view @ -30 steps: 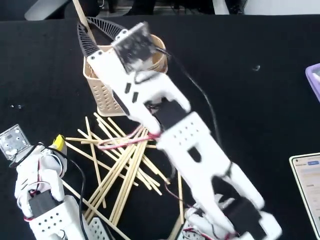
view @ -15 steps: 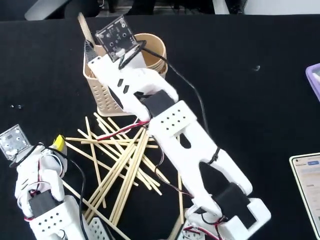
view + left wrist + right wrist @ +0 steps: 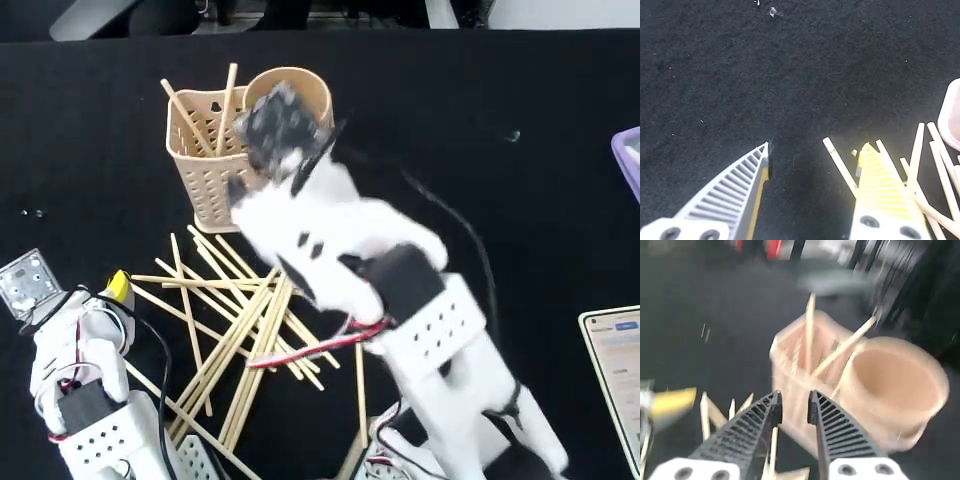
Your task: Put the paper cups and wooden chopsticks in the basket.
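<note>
A beige slotted basket (image 3: 205, 150) stands at the back left with several wooden chopsticks (image 3: 228, 95) upright in it. A paper cup (image 3: 295, 90) leans against its right side. More chopsticks (image 3: 240, 320) lie scattered on the black table in front. My right arm (image 3: 330, 230) is blurred, just in front of the basket. In the right wrist view my right gripper (image 3: 794, 402) is narrowly open and empty, facing the basket (image 3: 800, 365) and cup (image 3: 895, 385). My left gripper (image 3: 815, 150) is open and empty over bare table, beside loose chopsticks (image 3: 840, 162). Its yellow finger (image 3: 118, 285) is at the pile's left edge.
A phone (image 3: 615, 370) lies at the right edge of the table and a purple object (image 3: 628, 155) sits farther back on the same side. The table's far right half is bare black cloth.
My right arm held a chopstick over the basket, let it go into the basket, and has drawn back toward the pile. The left arm has not moved.
</note>
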